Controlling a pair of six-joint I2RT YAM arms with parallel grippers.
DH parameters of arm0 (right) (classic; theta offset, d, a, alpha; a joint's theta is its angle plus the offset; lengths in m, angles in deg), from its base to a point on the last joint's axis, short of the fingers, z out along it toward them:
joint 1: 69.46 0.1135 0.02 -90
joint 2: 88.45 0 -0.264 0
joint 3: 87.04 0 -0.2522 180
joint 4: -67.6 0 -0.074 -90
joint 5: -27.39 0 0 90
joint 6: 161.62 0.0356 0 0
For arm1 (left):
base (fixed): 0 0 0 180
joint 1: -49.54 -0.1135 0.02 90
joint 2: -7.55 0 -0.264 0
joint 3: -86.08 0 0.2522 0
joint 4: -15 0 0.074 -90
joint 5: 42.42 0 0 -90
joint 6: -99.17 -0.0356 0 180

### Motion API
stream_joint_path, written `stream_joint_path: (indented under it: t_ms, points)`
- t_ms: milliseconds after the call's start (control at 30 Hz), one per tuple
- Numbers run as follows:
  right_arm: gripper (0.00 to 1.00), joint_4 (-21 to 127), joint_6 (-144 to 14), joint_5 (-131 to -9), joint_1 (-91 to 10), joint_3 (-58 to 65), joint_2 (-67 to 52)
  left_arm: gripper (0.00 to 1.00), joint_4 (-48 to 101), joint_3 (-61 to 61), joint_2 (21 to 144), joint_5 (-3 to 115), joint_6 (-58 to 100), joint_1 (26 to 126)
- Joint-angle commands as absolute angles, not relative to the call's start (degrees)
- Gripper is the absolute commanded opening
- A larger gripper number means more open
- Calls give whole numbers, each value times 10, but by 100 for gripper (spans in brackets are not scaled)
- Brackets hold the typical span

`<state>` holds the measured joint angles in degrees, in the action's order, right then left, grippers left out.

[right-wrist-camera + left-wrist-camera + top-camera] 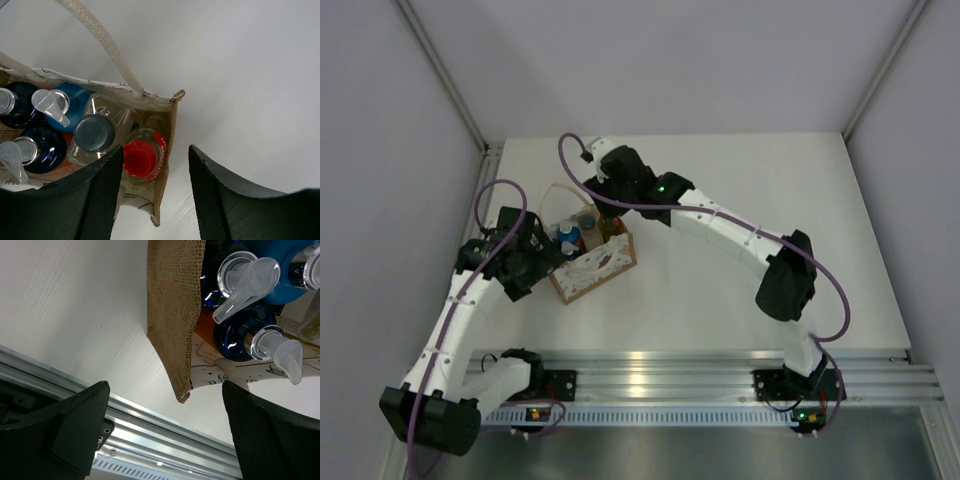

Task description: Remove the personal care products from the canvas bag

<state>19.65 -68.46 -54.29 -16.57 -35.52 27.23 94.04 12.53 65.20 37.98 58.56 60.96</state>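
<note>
The canvas bag [598, 266] stands left of the table's middle with the bottles [570, 236] upright inside. In the right wrist view I look down into it [172, 125]: a red-capped bottle [140, 159], a clear bottle with a grey cap [95, 133], a blue pump bottle [70, 100] and two dark pump bottles [42, 147]. My right gripper [156, 197] is open above the bag's end wall, its left finger beside the red cap. My left gripper [167, 427] is open and empty beside the bag's burlap corner [172, 315], with pump heads [247, 280] above.
The bag's white rope handle [102, 37] arches up beside my right gripper. An aluminium rail [700, 380] runs along the near table edge and shows under my left gripper [150, 430]. White walls enclose the table on three sides.
</note>
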Motion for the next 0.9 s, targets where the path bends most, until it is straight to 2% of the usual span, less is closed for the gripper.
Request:
stream_joint_path:
  t_ms: [0, 700, 800, 867]
  points:
    - [53, 247, -681, -548, -148, -347, 270, 99, 920, 119, 649, 384, 577, 610]
    - [41, 259, -671, -531, -142, -295, 270, 98, 920, 120, 642, 384, 571, 610]
    - [37, 261, -671, -530, -142, -290, 265, 98, 920, 119, 641, 384, 572, 610]
    - [31, 263, -671, -531, -142, -287, 263, 99, 920, 119, 641, 384, 572, 610]
